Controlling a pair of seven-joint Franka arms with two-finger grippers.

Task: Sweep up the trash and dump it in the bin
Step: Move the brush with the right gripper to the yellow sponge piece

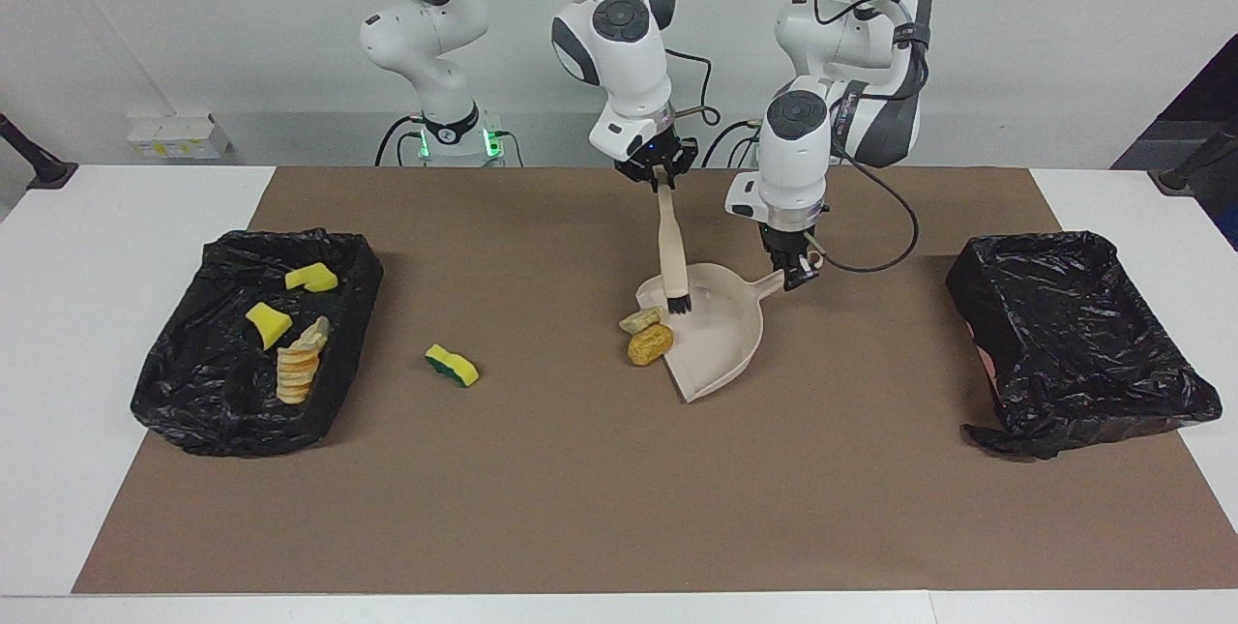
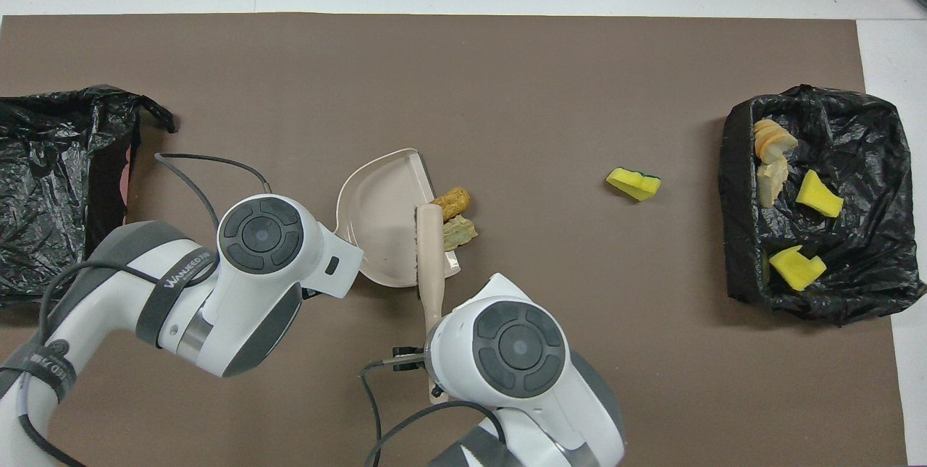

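Four bits of trash already lie in the black-lined bin (image 1: 253, 343) at my right arm's end of the table: two yellow sponge pieces (image 1: 268, 324) and pale wrinkly lumps (image 1: 298, 365). Three are left, as far as I can see. My right pincer (image 1: 660, 175) is pinching the top of the brush (image 1: 671, 252), whose bristles hang below it, just over the lip of the dustpan (image 1: 721, 343). Right beside those bristles, at the open edge of the pan, sit the tan lump (image 1: 640, 320) and the orange-brown lump (image 1: 650, 345), touching each other and apparently not yet fully inside. My left pincer (image 1: 799, 274) is clamped on the dustpan's handle, holding the pan to the mat. Well away from my brush, toward the filled bin, lies the green-backed sponge (image 1: 452, 365), untouched. Another lined bin (image 1: 1074, 339) sits off past my left pincer. I judge the job a little over half done: two lumps to push in, one sponge to fetch, then a dump
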